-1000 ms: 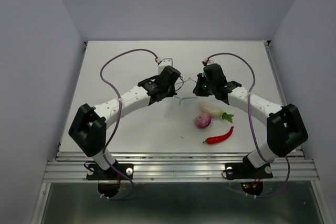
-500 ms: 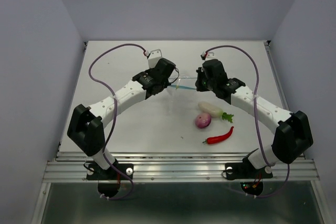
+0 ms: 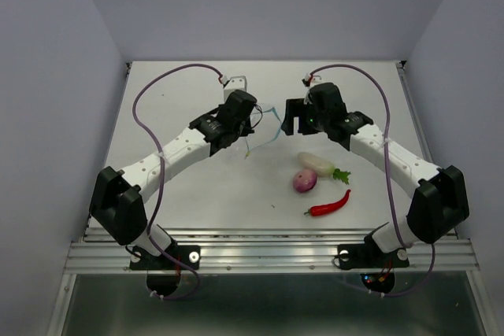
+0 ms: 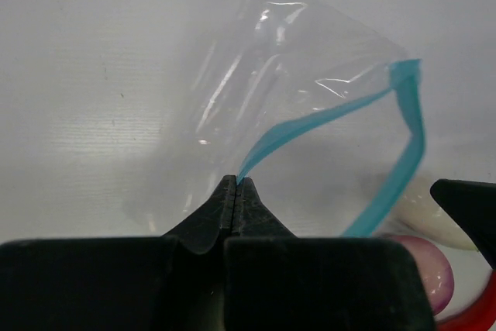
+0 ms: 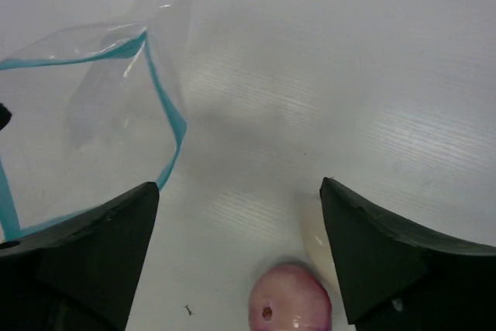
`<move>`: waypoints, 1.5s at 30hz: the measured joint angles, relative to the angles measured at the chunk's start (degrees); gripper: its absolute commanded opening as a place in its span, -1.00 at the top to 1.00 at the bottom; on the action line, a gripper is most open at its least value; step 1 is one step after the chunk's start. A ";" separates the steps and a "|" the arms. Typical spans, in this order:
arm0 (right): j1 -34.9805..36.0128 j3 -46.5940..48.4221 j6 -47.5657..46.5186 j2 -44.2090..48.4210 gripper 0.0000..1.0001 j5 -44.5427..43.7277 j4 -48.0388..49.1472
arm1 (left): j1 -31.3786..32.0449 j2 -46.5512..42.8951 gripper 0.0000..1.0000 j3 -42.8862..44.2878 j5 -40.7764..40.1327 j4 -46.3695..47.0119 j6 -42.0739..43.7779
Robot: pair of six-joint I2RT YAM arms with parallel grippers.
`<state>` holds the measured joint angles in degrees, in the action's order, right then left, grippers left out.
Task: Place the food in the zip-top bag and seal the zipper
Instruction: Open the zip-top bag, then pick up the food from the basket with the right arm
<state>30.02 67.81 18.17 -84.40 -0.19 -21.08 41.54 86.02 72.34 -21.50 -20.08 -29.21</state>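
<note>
Okay, white table (image 3: 197, 194), pale grey-lilac walls (image 3: 47, 116) on three sides. Mid-table toward the far side, the left gripper (image 4: 235, 185) is clamped tight on one side of the zipper (image 4: 310, 118), holding up the zip-top bag (image 4: 294, 67). The blue strip runs off rightward and the mouth gapes. Just right of the bag, the right gripper (image 5: 236, 191) is spread wide, gripping nothing. Nearer, the radish (image 3: 317, 164) lies slanted with its leaves toward the near right. The onion (image 3: 305, 181) sits just beside its near side. The chili (image 3: 329, 205) is nearest, its long axis running near-left to far-right.
</note>
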 measured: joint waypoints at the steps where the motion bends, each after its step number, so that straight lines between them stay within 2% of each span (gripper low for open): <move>1: -0.15 0.28 0.37 0.00 -0.99 1.92 0.04 | 0.02 0.02 1.00 0.00 -0.04 0.09 0.20; 8: -0.33 0.50 2.23 2.95 -1.00 10.10 0.90 | 0.02 0.39 1.00 0.00 -0.28 -0.13 0.33; 11: -0.33 -3.30 3.82 8.09 -1.00 8.44 1.16 | 0.02 0.59 1.00 0.00 -0.31 -0.35 0.31; 17: -0.33 -13.81 9.33 18.14 -1.00 1.49 -4.42 | 0.02 1.55 1.00 0.00 -0.09 -0.33 0.28; 27: -0.33 -22.58 14.14 18.75 -1.00 0.79 -11.54 | 0.02 2.93 1.00 -0.79 1.60 1.51 0.00; 37: -0.33 -27.10 17.64 13.84 -1.00 5.20 -6.51 | 0.02 3.48 1.00 -2.47 3.19 2.49 -0.63; 40: -0.33 -28.22 18.88 13.27 -0.94 5.16 -4.44 | 0.02 3.61 1.00 -2.58 3.56 2.60 -0.72; 43: -0.33 -29.00 20.13 12.79 -0.77 5.16 -2.27 | 0.02 3.82 1.00 -2.58 3.89 2.75 -0.76; 45: -0.33 -29.29 21.05 12.31 -0.57 5.18 -0.72 | 0.02 3.96 1.00 -2.60 4.13 2.73 -0.79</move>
<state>29.69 38.52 39.22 -72.10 4.99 -21.80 41.56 89.97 69.73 -17.37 -17.34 -30.00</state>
